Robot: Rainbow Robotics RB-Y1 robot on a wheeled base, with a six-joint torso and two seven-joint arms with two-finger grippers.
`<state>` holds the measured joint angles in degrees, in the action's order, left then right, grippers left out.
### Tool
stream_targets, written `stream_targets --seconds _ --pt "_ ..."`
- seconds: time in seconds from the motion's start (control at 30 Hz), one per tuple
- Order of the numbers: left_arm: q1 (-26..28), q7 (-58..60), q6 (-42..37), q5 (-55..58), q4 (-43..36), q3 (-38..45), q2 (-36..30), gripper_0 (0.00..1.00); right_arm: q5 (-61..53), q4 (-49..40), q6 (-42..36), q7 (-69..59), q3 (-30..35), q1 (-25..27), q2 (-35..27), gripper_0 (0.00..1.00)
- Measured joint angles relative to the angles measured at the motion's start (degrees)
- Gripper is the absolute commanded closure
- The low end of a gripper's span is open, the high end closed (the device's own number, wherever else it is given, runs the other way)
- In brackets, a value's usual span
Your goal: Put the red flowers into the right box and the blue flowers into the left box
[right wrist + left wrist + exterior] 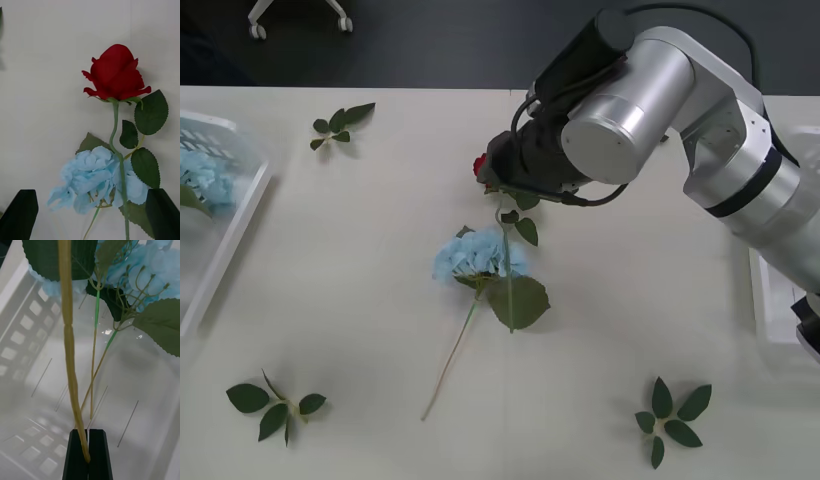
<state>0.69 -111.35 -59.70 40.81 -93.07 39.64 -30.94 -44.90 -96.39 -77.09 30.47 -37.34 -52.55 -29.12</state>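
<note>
One of the red flowers [114, 73], a rose, lies on the table with its stem [507, 270] crossing a blue flower [478, 255]. In the front view the rose head [480, 165] peeks out beside my right gripper [502, 165], which hovers over it. In the right wrist view that gripper [92, 191] is open, its black fingers [20, 213] on either side of the blue flower [93, 180]. My left gripper [88, 452] is shut on a tan stem [69, 352] over the left box [22, 337], where blue flowers [157, 262] lie. The right box [772, 305] is mostly hidden behind my right arm.
Loose green leaf sprigs lie at the back left [340, 125], front left [275, 405] and front right [670, 415]. The left box [235, 225] sits at the table's left edge with a blue flower [205, 178] inside. A chair base [300, 15] stands beyond the table.
</note>
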Motion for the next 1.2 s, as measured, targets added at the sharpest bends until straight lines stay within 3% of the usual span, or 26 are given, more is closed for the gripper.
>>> stream_targets --seconds 0.23,0.33,0.37,0.4,0.43,0.47,0.5,0.8,1.2 --pt "-3.43 0.0 4.27 -2.69 7.41 -3.05 0.0 1.0 4.89 5.57 1.65 0.0 -1.46 0.0 2.93 0.15" --pt "-4.82 0.0 4.99 -5.1 10.17 -4.07 0.0 0.94 5.89 7.43 2.75 0.0 -2.61 0.0 3.19 0.15" --pt "-5.21 0.0 4.99 -5.67 10.84 -4.27 0.0 0.86 6.21 8.0 2.76 0.0 -2.94 0.0 3.19 0.15" --pt "-5.51 0.0 4.99 -6.07 11.24 -4.41 0.0 0.61 6.54 8.6 2.87 0.0 -3.24 0.0 3.19 0.15" --pt "-5.67 0.0 4.99 -6.2 11.37 -4.44 0.0 0.45 6.92 9.35 3.34 0.0 -3.53 -0.01 3.2 0.15" --pt "-5.71 0.0 4.99 -6.16 11.36 -4.44 0.0 0.16 7.32 10.2 4.15 0.0 -3.86 -0.01 3.2 0.15" --pt "-5.71 0.0 4.99 -5.97 11.36 -4.44 0.0 0.0 7.66 11.01 4.96 0.0 -4.17 -0.01 3.23 0.15" --pt "-5.7 0.0 2.27 -2.01 8.57 -4.42 0.0 0.0 10.14 18.4 9.36 0.03 -4.68 -0.01 6.22 0.16" --pt "-1.64 5.4 -9.13 11.87 -10.06 -0.23 0.0 0.0 6.93 21.55 11.65 8.05 -5.0 -0.01 6.19 0.15"
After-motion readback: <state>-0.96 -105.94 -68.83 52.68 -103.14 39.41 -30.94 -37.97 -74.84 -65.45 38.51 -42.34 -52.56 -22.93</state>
